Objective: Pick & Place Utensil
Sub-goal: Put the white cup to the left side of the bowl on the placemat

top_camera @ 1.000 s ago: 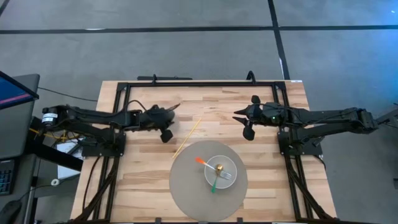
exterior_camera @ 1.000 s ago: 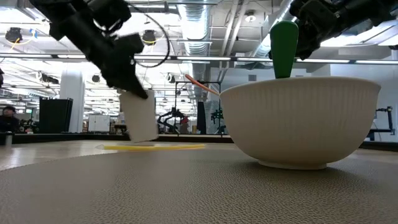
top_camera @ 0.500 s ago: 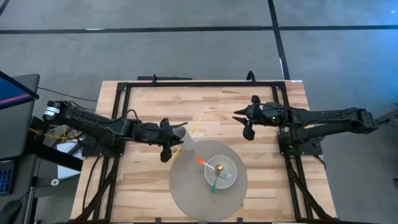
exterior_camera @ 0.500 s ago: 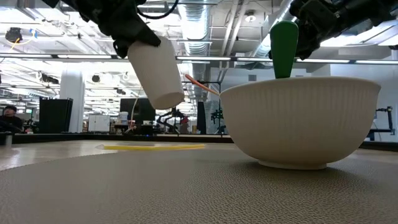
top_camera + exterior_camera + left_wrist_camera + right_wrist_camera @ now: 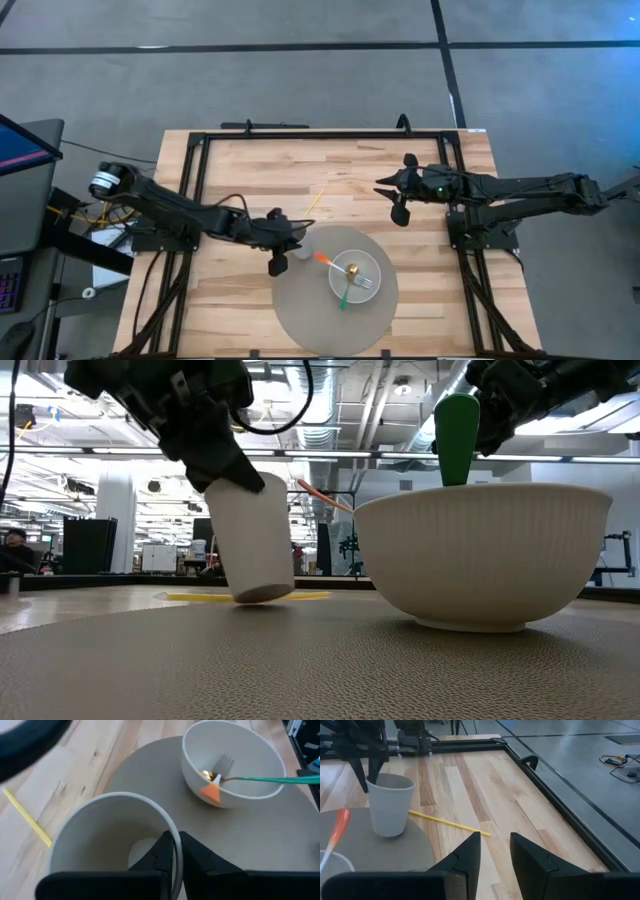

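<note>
A white paper cup [image 5: 304, 240] hangs in my left gripper [image 5: 287, 241] at the far-left edge of the round grey mat [image 5: 315, 320]. In the low view the cup [image 5: 250, 540] is slightly tilted, its base down at mat level. On the mat stands a white bowl [image 5: 368, 268] holding a green-handled spoon [image 5: 265, 779] and an orange-handled utensil [image 5: 322, 258]. A yellow stick [image 5: 311, 205] lies on the wood. My right gripper [image 5: 495, 855] waits open, in the air near the table's far right side. My left gripper pinches the cup's rim [image 5: 168, 822], with one finger [image 5: 159, 854] inside the cup and the other finger [image 5: 196, 855] outside its wall. The fingers come slanting down from the table's left. The cup is close to upright, its base [image 5: 387, 831] at the mat's edge.
The wooden table [image 5: 240, 310] has a black frame [image 5: 320, 133] along its far and side edges. The yellow stick [image 5: 447, 823] lies just beyond the cup. Bare wood shows on the far half and along the near left.
My left gripper has carried the cup from the far left of the table toward the right and near side, up to the mat. The cup was lifted clear and strongly tipped half a second ago; now it has come down, nearly upright, at the mat's edge.
</note>
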{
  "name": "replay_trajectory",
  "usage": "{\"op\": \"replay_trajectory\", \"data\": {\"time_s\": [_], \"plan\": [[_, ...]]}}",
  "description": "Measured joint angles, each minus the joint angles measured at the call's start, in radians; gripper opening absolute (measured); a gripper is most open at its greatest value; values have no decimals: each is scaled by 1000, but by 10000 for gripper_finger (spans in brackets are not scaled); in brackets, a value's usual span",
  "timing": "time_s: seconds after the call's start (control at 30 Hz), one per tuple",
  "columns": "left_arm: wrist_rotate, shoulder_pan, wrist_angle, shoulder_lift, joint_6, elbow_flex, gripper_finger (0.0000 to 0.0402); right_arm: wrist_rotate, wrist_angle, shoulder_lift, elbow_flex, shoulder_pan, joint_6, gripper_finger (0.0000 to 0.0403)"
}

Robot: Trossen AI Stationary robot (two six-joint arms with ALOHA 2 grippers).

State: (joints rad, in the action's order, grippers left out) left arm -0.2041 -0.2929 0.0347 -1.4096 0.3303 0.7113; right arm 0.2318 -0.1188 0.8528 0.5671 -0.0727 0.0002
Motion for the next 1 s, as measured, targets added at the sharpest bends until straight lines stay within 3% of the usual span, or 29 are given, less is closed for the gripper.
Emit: {"op": "replay_trajectory", "data": {"time_s": [0.37,0.7,1.0], "plan": [[33,-1,60,-38,-19,2,25,0,-1,0,0,0,0,99],[65,0,63,-40,-19,0,71,0,-2,0,0,0,0,99],[124,0,160,-40,-64,0,106,0,-2,0,0,0,0,99]]}}
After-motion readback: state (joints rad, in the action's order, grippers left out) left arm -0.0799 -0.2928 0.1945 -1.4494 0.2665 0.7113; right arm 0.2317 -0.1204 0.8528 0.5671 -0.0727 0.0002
